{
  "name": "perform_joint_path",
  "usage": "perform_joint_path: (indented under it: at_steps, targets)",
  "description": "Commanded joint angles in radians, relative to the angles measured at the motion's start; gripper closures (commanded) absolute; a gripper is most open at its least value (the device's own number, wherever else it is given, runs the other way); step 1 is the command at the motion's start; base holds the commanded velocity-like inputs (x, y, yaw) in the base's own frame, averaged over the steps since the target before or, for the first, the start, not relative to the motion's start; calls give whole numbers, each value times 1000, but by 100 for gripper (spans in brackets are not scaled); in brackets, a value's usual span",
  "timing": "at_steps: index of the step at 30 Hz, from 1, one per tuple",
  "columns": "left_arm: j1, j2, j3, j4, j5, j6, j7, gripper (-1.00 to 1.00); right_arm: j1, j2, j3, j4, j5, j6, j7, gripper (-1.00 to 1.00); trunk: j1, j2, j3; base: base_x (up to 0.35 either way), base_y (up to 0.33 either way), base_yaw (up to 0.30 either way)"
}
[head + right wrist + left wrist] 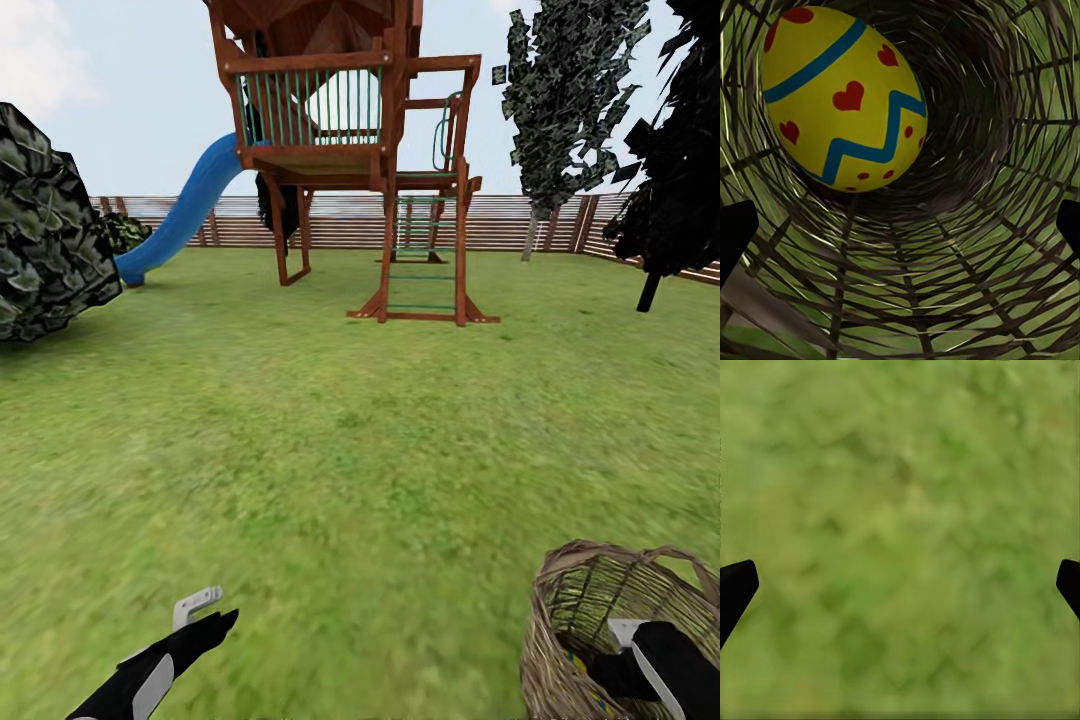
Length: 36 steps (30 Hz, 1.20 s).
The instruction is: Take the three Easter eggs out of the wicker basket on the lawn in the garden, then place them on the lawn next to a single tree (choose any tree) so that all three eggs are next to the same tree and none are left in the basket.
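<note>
The wicker basket (600,600) stands on the lawn (350,450) at the lower right of the head view. My right arm (665,655) reaches down into it. In the right wrist view one yellow Easter egg (844,97), with blue zigzag bands and red hearts, lies against the woven wall deep inside. My right gripper (900,225) is open above it, apart from the egg. The other two eggs are out of view. My left gripper (900,585) is open over bare grass, low at the left (215,612). The broad green tree is out of view.
A wooden play tower (350,150) with a blue slide (185,215) stands ahead before the slat fence (350,220). A narrow dark tree (560,110) and an almost black tree (670,170) rise at the right. A dark bush (45,230) sits at the left.
</note>
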Motion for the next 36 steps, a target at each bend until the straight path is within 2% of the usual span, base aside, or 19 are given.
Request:
perform_joint_path:
  at_steps: [1,8,16,21,36]
  targets:
    - [0,0,6,-1,9,9,-6,-100,0,0,1,-1,-3,5,1,-100,0,0,-1,0,0,0]
    - [0,1,7,-1,10,8,-7,-100,0,0,0,-1,-2,5,1,-100,0,0,-1,83,2,0]
    - [0,1,7,-1,10,7,-7,-100,0,0,0,-1,-2,5,1,-100,0,0,-1,263,26,0]
    - [0,0,7,-1,10,7,-7,-100,0,0,0,-1,-2,5,1,-100,0,0,-1,46,1,0]
    - [0,-1,5,-1,9,10,-7,-100,0,-3,-1,-2,-3,5,1,-100,7,-4,-59,1,0,0]
